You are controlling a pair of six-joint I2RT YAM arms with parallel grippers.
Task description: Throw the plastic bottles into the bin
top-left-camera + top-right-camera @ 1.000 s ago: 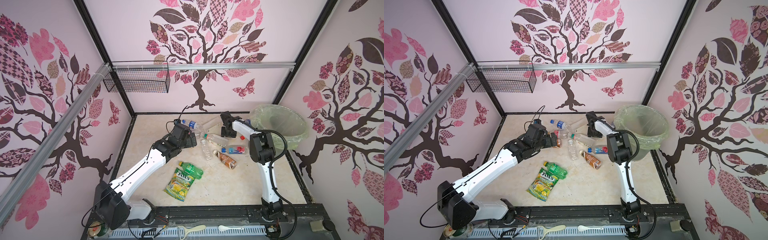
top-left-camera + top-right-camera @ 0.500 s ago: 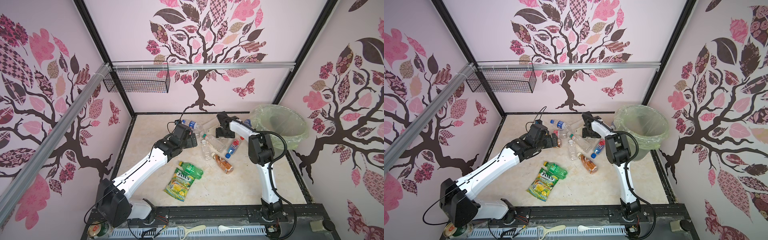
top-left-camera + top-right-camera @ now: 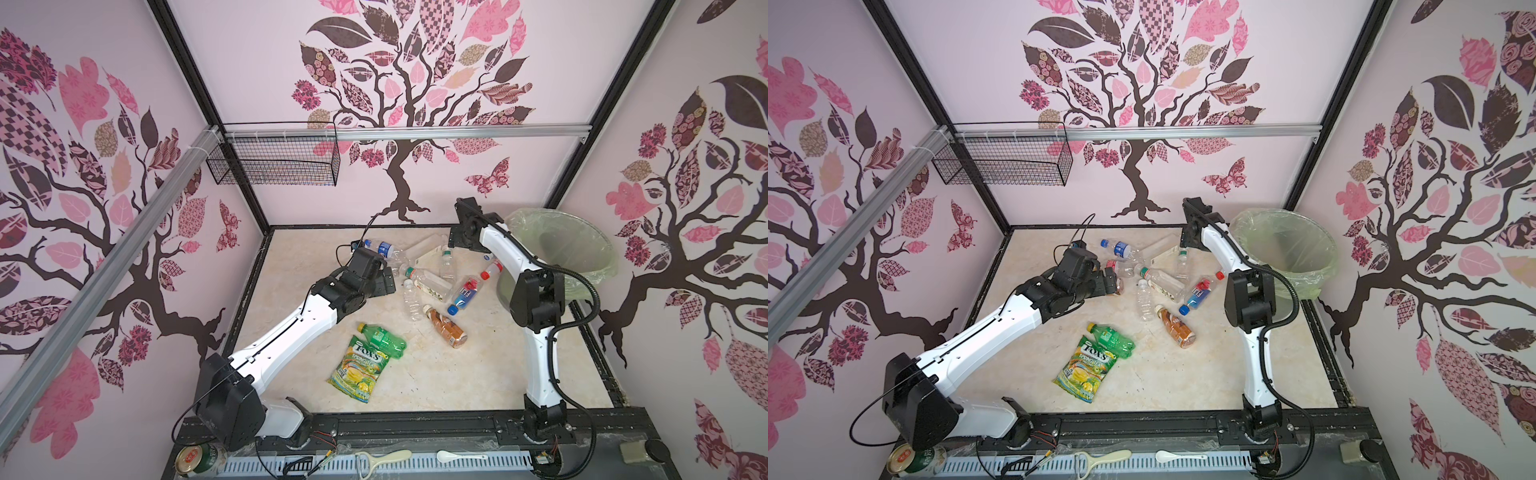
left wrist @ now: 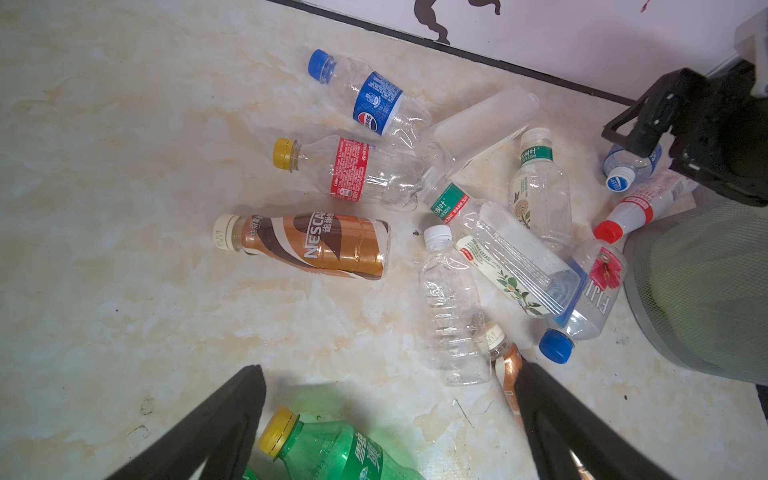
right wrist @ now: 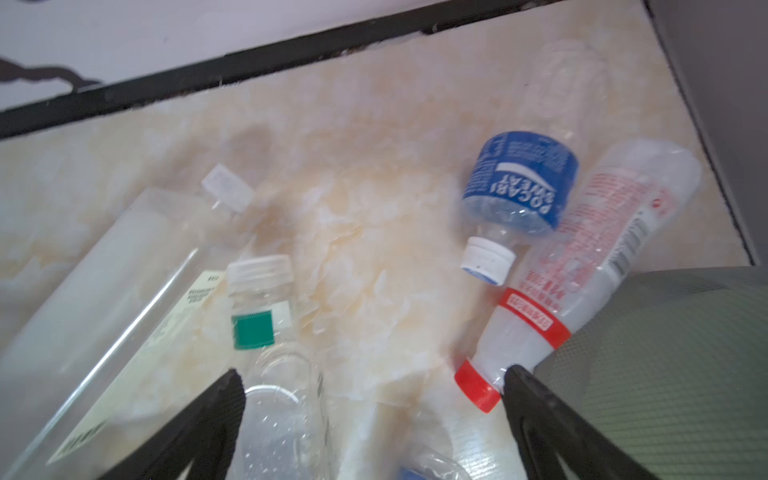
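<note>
The left tool (image 4: pixel 388 374) and right tool (image 5: pixel 374 376) hang with jaws apart and empty over bottles (image 3: pixel 465 293) strewn mid-frame on the table (image 3: pixel 457 374), left of the bin (image 3: pixel 575 243); these look light, slick and crushable, probably best pinched at the neck.

In a top view, plastic bottles (image 3: pixel 428 286) crowding upper centre, bin (image 3: pixel 604 257) blocking upper right, candy bag (image 3: pixel 360 369) and green bottle (image 3: pixel 384 338) at lower centre, bare surface (image 3: pixel 478 374) at upper left and lower right.

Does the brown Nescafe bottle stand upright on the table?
No, the left wrist view shows the brown Nescafe bottle lying on its side on the table.
</note>
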